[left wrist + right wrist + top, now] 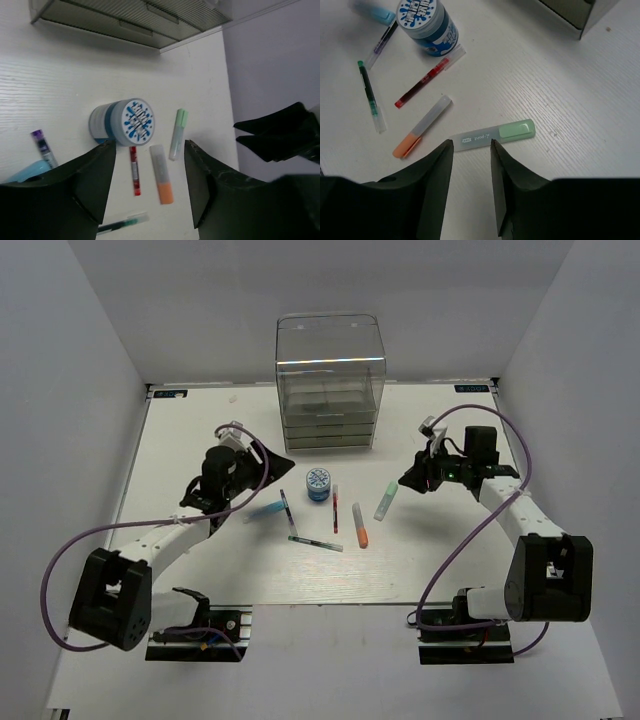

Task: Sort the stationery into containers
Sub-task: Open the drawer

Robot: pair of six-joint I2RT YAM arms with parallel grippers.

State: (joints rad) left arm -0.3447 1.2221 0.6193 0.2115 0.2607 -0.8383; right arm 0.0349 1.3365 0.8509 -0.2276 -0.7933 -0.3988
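Sorting looks unstarted: everything lies loose on the counter (200,430), mid-frame, below the organiser (330,360) at upper centre. My right claw (471,146) hangs part-open and empty over the green marker (495,134); next I judge I must lower and close. Left claw (150,147) gapes wide, empty. The orange marker (420,129) lies near, not touching.
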